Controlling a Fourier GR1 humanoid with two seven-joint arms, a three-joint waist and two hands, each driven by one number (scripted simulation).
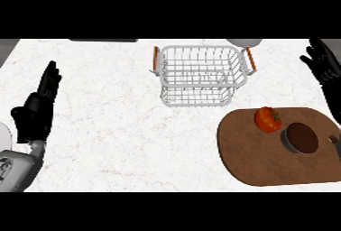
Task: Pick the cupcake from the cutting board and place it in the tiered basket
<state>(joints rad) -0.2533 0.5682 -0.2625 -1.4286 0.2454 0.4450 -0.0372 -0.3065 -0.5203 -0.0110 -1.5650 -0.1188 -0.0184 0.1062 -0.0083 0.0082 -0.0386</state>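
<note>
White marbled table [120,135] seen from above. Far centre: white wire tiered basket [200,74] with orange-brown handles, upright, nothing visible inside. Near right: brown rounded cutting board [266,167] lying flat, close to the basket, with only a small gap. On the board, toward its far side: cupcake [301,137], dark brown top in a grey wrapper, upright. Just beside it to the left, a red tomato [267,119], close to the cupcake but whether touching, cannot tell. Left robot hand [36,108] at the left edge, open, fingers straight and pointing far, holding nothing. Right robot hand [325,63] at the far right edge, open, fingers spread and relaxed, holding nothing, well apart from cupcake and basket.
</note>
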